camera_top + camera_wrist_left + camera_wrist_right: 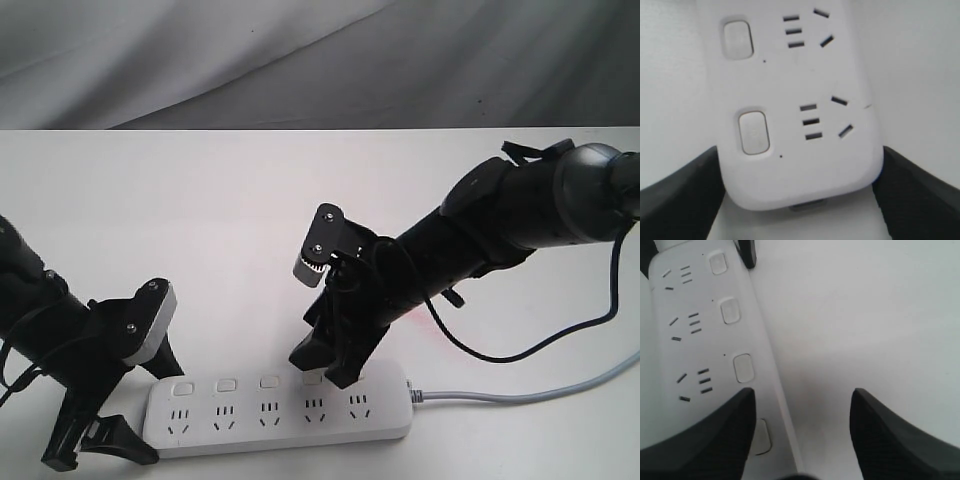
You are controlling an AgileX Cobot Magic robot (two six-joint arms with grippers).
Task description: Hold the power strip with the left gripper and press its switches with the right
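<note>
- Left gripper (145, 405), nearest at the lower left of the exterior view: its jaws pinch the cordless end of the power strip (280, 415) across its width. In the left wrist view one black finger (680, 200) lies against each long edge of the rounded end.
- Holding step: judged complete, since the strip is clamped and sits flat.
- Right gripper (325, 362): jaws spread, with nothing between them. In the right wrist view one finger (700, 440) hangs over the strip, partly hiding a button. The other is over bare table (200, 200) just beside the strip's long edge.
- Contact: in the exterior view the lower fingertip sits at the fifth switch (312, 378), counted from the held end. Whether it bears down on the button or hovers just above it cannot be told.
- Power strip position: flat on the white table near its front edge, sockets up. The grey cord (520, 393) leaves the end on the right-arm side.
- Switches (225, 384): five in a row along the far edge, one above each socket set. No lamp or difference in height shows, so which are already pressed cannot be told.
- Remaining work, as a judgement: pressing is under way at the fifth button, next to the cord, and the other four are unconfirmed.
</note>
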